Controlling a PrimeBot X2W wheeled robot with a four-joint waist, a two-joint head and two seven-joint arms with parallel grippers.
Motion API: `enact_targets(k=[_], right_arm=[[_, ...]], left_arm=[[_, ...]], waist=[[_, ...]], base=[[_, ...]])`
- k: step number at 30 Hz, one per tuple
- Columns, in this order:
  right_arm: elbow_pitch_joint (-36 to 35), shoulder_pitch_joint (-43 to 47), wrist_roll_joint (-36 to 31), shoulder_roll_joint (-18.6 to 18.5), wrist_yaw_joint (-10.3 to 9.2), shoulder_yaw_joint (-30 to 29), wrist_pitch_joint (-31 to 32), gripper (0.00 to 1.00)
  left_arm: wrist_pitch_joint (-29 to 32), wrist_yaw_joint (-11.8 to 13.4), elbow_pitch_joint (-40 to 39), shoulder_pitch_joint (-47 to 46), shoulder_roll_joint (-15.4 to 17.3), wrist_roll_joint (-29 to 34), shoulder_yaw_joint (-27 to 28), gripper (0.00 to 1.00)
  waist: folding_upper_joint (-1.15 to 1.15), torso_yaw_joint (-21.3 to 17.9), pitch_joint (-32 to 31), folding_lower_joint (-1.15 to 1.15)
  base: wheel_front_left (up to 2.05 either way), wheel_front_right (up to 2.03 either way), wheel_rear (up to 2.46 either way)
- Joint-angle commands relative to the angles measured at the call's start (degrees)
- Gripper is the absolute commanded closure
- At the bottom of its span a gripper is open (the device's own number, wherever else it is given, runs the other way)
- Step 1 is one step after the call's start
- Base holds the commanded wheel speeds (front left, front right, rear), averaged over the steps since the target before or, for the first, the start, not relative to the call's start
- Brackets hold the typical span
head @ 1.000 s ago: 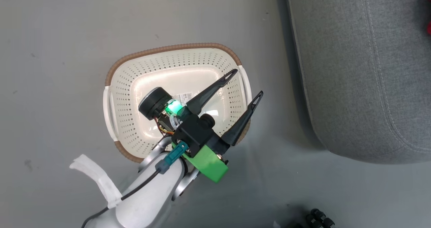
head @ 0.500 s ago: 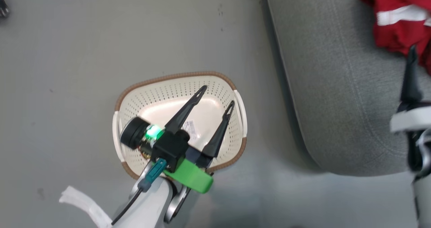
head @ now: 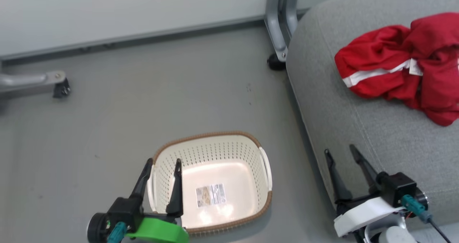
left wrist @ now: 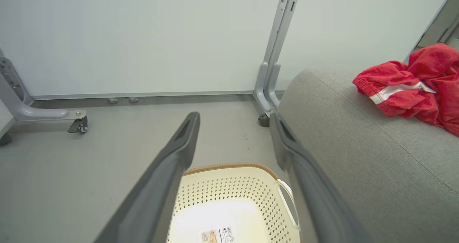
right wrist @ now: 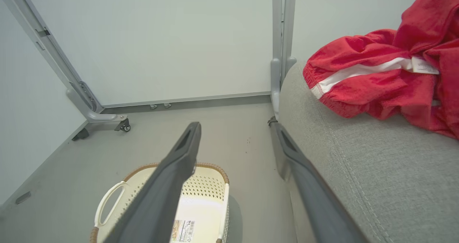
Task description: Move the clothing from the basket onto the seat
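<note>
The red clothing (head: 405, 67) with a white stripe and small label lies crumpled on the light-grey seat (head: 358, 128), also as the clothing (left wrist: 412, 87) on the seat (left wrist: 358, 157) and the clothing (right wrist: 380, 78) on the seat (right wrist: 376, 178). The cream basket (head: 168, 157) with brown rim stands on the floor, holding nothing but its sticker; the basket (left wrist: 229, 189) and the basket (right wrist: 209, 182) show below the wrist cameras. My left gripper (head: 163, 161) is open over the basket's left rim. My right gripper (head: 340, 149) is open at the seat's front edge, nothing between its fingers.
A pale wall panel runs along the back, with a grey metal post and foot (head: 278, 31) beside the seat's far corner. Another grey leg with a caster (head: 61, 87) stands at the left. Grey floor (head: 143, 103) lies between them.
The head camera has tilted up, bringing the wall and more of the seat into view. Both arms have drawn back low, the left gripper off the basket's middle to its left rim.
</note>
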Motion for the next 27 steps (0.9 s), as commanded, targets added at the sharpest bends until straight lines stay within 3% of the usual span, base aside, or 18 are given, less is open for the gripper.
enact_targets(k=[1, 15, 27], right_arm=[[0.0, 1.1, -0.22, 0.48, -0.08, 0.22, -0.18, 0.0], [-5.55, 5.75, -4.38, 2.94, -0.08, -1.26, -0.18, 0.0], [-7.22, 9.38, -5.12, 3.64, -0.08, -2.33, -0.18, 0.0]], left_arm=[[-0.02, 0.13, -1.0, 1.89, 0.04, 0.58, 1.12, 0.0], [0.0, 0.59, -9.18, 11.2, 0.01, 3.59, 8.3, 0.0], [-0.01, 0.46, -10.31, 16.39, 0.02, 4.14, 9.86, 0.0]], waist=[[0.0, 3.32, -7.48, 0.0], [0.0, 4.32, -11.78, 0.0], [0.0, 3.96, -14.09, 0.0]], base=[[0.0, 0.0, 0.0], [0.0, 0.0, 0.0], [0.0, 0.0, 0.0]])
